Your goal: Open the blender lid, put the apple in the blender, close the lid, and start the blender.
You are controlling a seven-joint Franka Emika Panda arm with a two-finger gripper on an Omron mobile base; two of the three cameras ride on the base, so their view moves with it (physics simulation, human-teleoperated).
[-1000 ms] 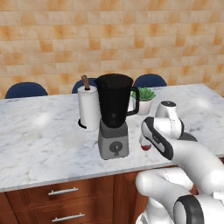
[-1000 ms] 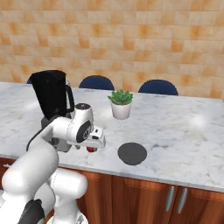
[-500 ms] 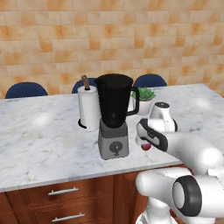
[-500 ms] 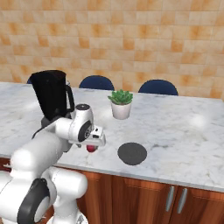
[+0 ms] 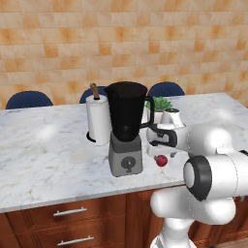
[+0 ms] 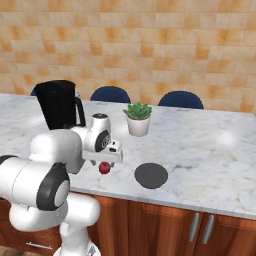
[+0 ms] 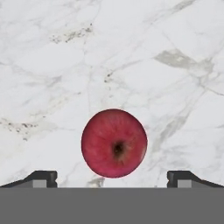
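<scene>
White-veined marble counter [image 7: 131, 52] spreads behind the small round red apple [image 7: 114, 143] at lower centre; the two-finger gripper [image 7: 112, 177] hovers above it, fingers spread wide, holding nothing; the apple-picking step is in hand, calling for descent and closing.

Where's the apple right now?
The apple sits on the marble counter right of the blender base, directly under the open gripper, with the lid further right.

glossy white rounded arm [image 5: 213, 145], dark joint rings, white tool [image 6: 104, 159] with two small dark fingertips [image 7: 41, 177]
</scene>
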